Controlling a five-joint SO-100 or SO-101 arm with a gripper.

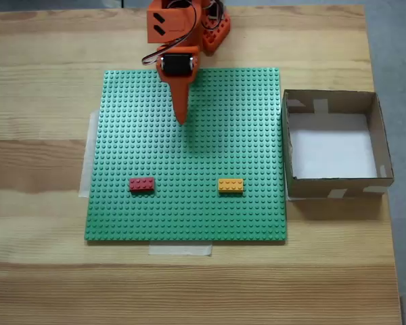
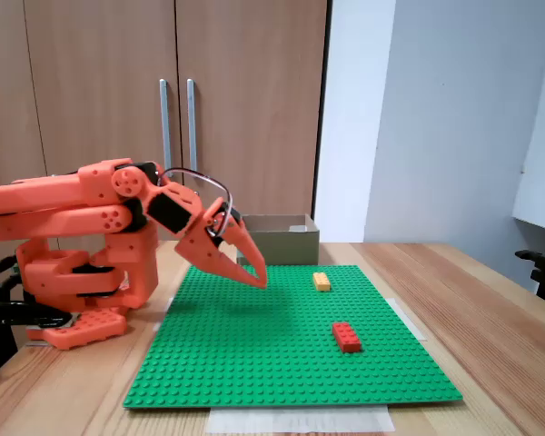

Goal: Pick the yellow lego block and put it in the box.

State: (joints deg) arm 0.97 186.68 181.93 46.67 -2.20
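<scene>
Two bricks lie on the green studded baseplate (image 1: 189, 223), well apart from each other: the yellow brick (image 1: 231, 185) toward the side nearer the box (image 1: 335, 185), and a red brick (image 1: 142, 184) on the opposite side, as the top-down fixed view shows them. The box stands on the worktop (image 1: 40, 135) just beside the baseplate's edge — nothing lies on its white bottom. The baseplate appears taped to the worktop at two edges.

The arm is folded low over its base, and its hand (image 1: 183, 119) is poised above the baseplate's near-base portion, well apart from the yellow brick. The hand (image 2: 257, 280) looks clenched on nothing in the side-on fixed view; the fingers meet at a single tip and carry no object.

Assessment: the reach toward the yellow brick is the step in hand, and no part of the task is yet accomplished. To do it well, the hand should open before descending, come down squarely over the yellow brick and close across its short sides — the long sides may exceed the opening. The brick may be seated on the studs, so a firm grip and a straight upward pull are advisable. The red brick is far enough off to pose no interference.
</scene>
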